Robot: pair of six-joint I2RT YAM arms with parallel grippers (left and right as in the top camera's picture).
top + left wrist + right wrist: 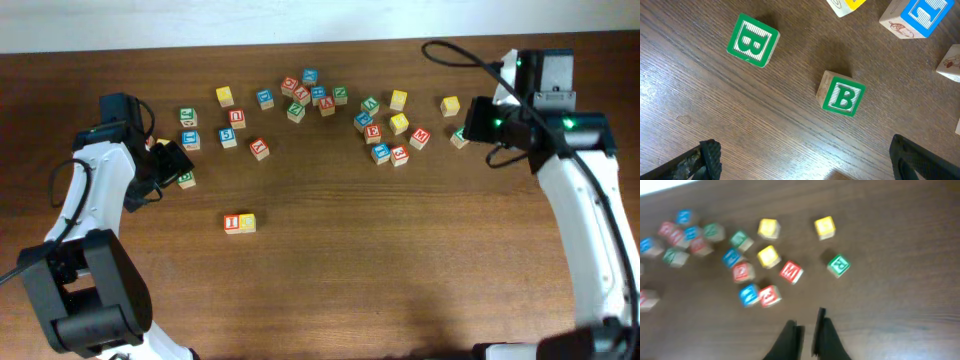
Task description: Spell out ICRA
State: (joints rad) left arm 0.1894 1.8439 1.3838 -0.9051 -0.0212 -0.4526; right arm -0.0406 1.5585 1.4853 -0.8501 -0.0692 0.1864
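We see I and C touching, side by side on the surface. R sits alone, right of the cluster. Left pincer is wide apart over a green B. Right pincer is nearly together, empty.

Red-lettered I cube lying flat on the wood, letter face up, left of centre in the lower half of the overhead view. Touching its right side, yellow cube, both in one short row; letter on it too small to read. Green R cube right of centre in the right wrist view, letter up, turned askew, well apart from that pair.
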